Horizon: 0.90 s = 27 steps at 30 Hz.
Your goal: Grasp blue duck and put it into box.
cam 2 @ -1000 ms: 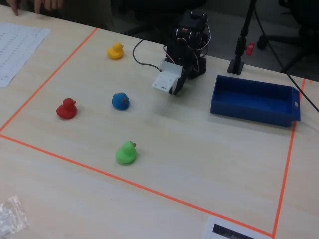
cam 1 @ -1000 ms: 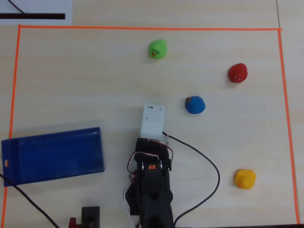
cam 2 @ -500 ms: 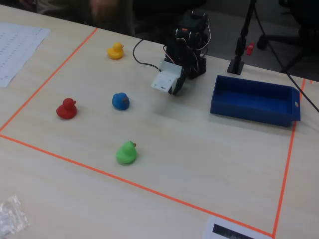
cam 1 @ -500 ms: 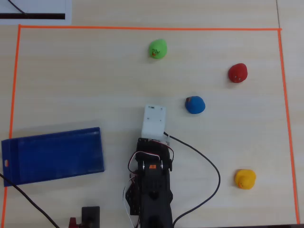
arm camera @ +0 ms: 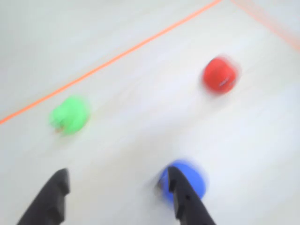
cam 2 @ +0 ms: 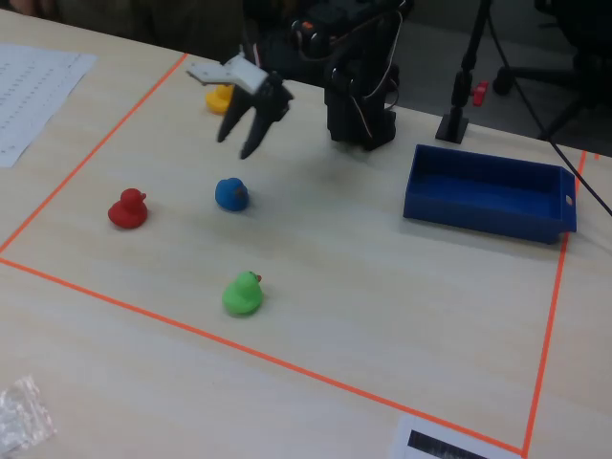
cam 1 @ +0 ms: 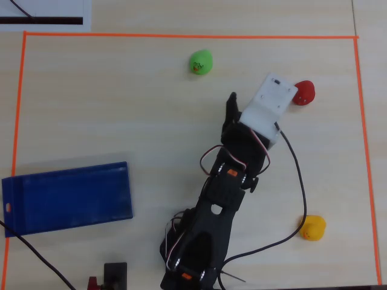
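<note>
While the blue duck (cam 2: 231, 194) sits on the table just below the gripper (cam 2: 238, 147), fingers spread apart, the arm's stretched out, hovering, tilted down.

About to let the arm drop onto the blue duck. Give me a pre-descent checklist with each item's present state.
1. Claw open: ok, its two fingers are spread in the fixed and wrist views.
2. Claw empty: ok.
3. Blue duck on the table, upright: ok.
4. Duck centred between the fingers: not ok; in the wrist view it sits at the right finger, not in the gap.
5. Red duck and green duck clear of it: ok.
6. Box empty: ok.
</note>
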Each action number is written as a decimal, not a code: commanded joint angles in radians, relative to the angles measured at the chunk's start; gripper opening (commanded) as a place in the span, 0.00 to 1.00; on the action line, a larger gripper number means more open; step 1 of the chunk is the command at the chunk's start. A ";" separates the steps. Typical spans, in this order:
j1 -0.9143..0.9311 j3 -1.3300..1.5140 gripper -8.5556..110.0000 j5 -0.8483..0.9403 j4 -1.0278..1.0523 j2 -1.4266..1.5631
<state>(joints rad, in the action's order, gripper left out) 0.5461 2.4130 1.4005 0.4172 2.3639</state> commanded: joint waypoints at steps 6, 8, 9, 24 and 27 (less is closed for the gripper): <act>0.084 0.179 0.35 0.064 -0.531 -0.290; 0.094 0.212 0.35 0.069 -0.571 -0.319; 0.097 0.229 0.35 0.071 -0.578 -0.325; 0.091 0.314 0.35 0.060 -0.729 -0.488; 0.089 0.295 0.34 0.060 -0.736 -0.541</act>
<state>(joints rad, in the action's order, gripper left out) 0.6427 2.7366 1.4726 -0.2884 1.8484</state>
